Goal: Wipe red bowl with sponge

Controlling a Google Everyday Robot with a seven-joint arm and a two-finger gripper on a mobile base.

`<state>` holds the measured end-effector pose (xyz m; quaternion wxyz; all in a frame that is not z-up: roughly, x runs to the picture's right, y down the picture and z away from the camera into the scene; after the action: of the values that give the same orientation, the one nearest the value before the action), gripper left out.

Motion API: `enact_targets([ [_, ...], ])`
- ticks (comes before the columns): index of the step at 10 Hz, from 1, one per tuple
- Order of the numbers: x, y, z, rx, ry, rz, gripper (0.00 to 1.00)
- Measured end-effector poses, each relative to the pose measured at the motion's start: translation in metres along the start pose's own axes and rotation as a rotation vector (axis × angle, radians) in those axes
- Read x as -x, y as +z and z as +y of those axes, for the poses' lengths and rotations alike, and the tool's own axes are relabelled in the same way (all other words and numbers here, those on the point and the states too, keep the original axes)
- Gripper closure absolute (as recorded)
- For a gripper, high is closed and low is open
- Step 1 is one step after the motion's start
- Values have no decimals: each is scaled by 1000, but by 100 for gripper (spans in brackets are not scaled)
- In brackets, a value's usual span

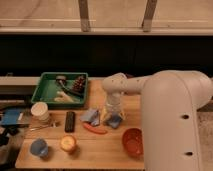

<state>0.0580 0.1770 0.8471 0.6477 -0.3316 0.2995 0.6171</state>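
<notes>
The red bowl (132, 141) sits on the wooden table (85, 155) near its front right corner. Two blue sponge-like pieces lie in the middle of the table, one on the left (90, 116) and one on the right (115, 121). My gripper (113, 113) hangs from the white arm directly over the right blue piece, just behind and left of the bowl. I cannot tell whether it touches that piece.
A red-orange elongated item (95, 129) lies in front of the blue pieces. A black remote (70, 121), a white cup (40, 112), a blue cup (39, 147) and an orange (68, 143) are on the left. A green tray (50, 95) with items stands at the back left.
</notes>
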Motion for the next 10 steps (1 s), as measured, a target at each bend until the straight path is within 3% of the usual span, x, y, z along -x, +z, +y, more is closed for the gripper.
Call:
enact_targets([
  [5,0,10,-12,-19,59,20,22],
  [6,-1,12,-13,-19,62,19,34],
  [8,-1,12,-14,-15,63,18,47],
  [10,-2,12,-14,-7,58,19,72],
])
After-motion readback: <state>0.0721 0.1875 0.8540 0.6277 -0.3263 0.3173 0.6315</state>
